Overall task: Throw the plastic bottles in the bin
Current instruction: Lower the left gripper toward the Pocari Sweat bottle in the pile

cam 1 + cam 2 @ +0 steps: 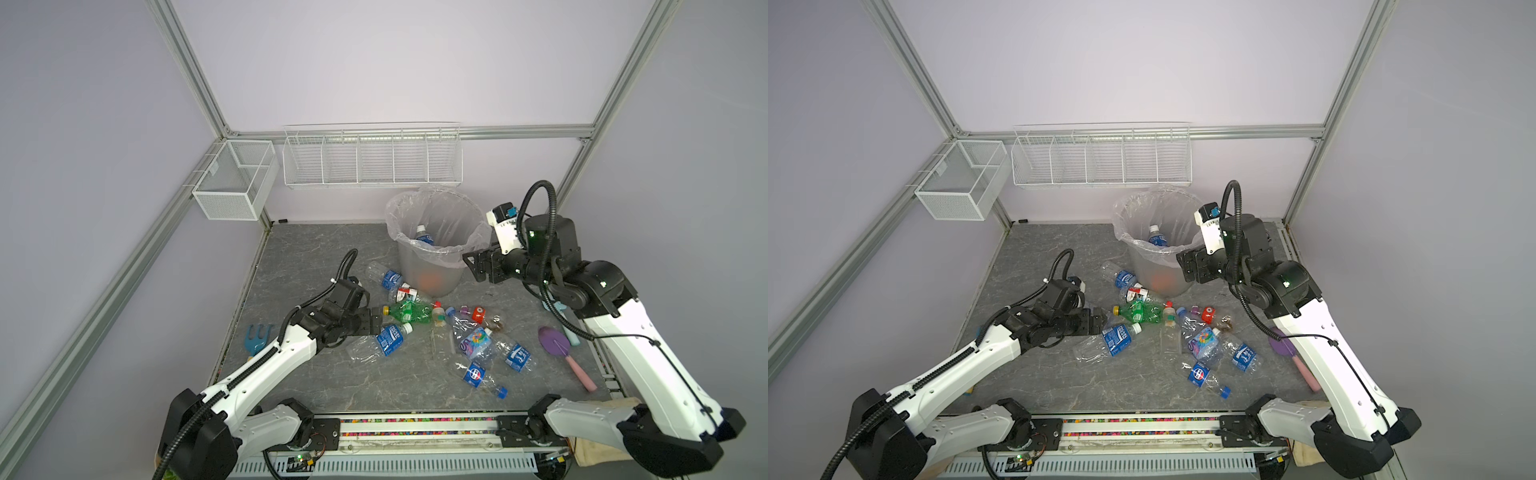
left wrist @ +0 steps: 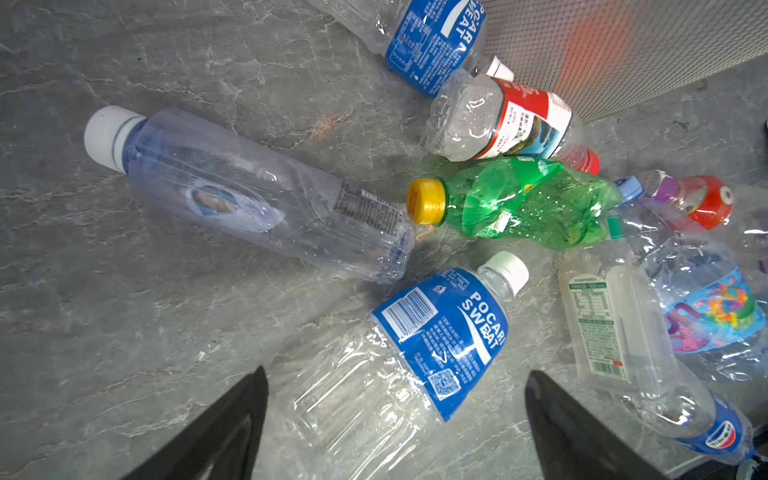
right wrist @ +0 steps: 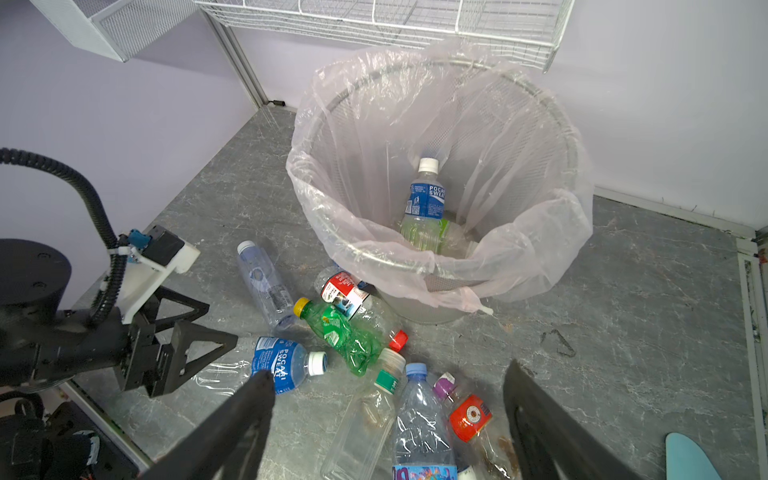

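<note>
bin (image 3: 519, 249) with blue-labelled bottle (image 3: 426, 199) inside

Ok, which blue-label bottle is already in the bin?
The white-capped blue-label bottle leaning upright inside the bin; the other blue-label bottles lie on the table.

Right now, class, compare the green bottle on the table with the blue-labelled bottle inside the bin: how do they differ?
The green bottle is tinted green all over; the binned bottle is clear with a blue label. The green bottle has a yellow cap, the binned bottle a white one. The green bottle lies crumpled on the table; the binned bottle leans upright inside the bin. Both are capped plastic bottles.
</note>
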You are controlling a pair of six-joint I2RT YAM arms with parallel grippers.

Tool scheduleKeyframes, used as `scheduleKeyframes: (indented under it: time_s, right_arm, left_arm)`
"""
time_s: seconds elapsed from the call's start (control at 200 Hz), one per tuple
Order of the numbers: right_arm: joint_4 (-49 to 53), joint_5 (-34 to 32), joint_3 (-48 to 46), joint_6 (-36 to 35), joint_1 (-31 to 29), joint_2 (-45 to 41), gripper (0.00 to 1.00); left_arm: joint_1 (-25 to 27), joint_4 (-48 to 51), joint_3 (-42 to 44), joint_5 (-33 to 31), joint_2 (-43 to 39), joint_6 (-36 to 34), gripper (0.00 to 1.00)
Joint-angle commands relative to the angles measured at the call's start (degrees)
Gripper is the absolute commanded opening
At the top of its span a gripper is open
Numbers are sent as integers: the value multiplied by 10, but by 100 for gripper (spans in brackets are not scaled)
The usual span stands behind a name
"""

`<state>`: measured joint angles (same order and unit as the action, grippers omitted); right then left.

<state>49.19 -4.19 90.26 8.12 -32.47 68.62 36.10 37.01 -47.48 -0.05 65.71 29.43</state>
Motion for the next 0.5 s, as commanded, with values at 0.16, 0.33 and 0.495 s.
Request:
scheduleKeyframes:
  time_s: [0.16,0.33,0.495]
  right_arm:
    - [-16,26,-64,0,-2,-57,88]
    - [-17,30,-101,7,-2,-75,88]
    - [-22,24,-120,8,-1,-78,88]
  left_arm:
    - [-20,-33,32,22,23,19,96]
    - [-20,-46,38,39,55,21,96]
    - [-20,-56,38,89,105,11,94]
